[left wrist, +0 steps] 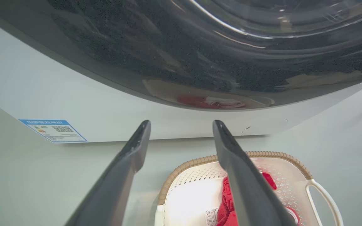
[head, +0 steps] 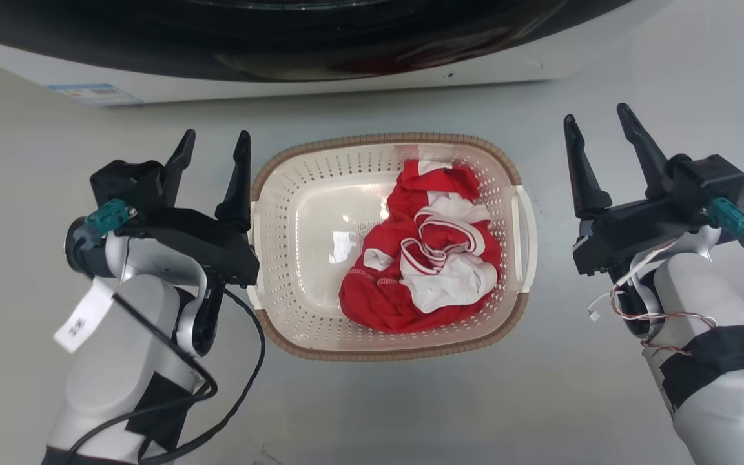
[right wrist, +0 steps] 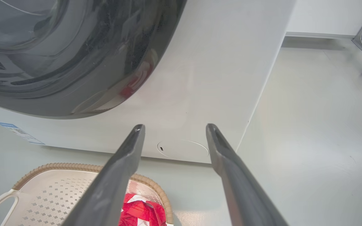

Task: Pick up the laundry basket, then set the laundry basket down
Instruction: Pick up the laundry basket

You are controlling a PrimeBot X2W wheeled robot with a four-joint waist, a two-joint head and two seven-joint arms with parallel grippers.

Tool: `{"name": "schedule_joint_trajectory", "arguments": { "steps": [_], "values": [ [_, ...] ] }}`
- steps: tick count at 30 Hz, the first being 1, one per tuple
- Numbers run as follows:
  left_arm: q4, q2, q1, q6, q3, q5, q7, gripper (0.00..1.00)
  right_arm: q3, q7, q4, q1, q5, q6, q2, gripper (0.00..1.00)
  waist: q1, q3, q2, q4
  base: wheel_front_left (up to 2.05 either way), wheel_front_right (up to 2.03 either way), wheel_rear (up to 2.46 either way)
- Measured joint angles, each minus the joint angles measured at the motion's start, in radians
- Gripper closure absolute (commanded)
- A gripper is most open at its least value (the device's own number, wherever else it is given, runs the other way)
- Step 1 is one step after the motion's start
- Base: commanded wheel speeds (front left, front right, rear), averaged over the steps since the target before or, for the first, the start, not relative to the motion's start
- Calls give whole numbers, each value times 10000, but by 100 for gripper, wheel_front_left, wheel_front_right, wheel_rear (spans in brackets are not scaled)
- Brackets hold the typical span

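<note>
Laundry basket [head: 288, 194] sits on floor [head: 411, 413], containing red-and-white garment [head: 423, 258]. Left gripper [head: 216, 134] and right gripper [head: 597, 113] flank it, jaws released.

Left tool [left wrist: 181, 123] spread, laundry basket [left wrist: 187, 164] lower right; washing machine [left wrist: 105, 103] above

The laundry basket [head: 320, 226] is smooth, faintly glossy plastic with a brown woven-look rim [head: 385, 137], holding soft crumpled cloth [head: 423, 258]. The washing machine [left wrist: 27, 94] has a glossy dark door [left wrist: 200, 47] and smooth white casing [right wrist: 215, 78]; the floor [head: 411, 407] is smooth with a dull sheen.
</note>
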Motion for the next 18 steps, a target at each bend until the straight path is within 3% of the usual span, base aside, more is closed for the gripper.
{"name": "schedule_joint_trajectory", "arguments": {
  "steps": [18],
  "values": [
    [3083,-278,-726,-729,-104,-558,876,0,612,-12,2708,-971,-98,153,683,0,-2,1212,-1,-111,0,0,0]
  ]
}}
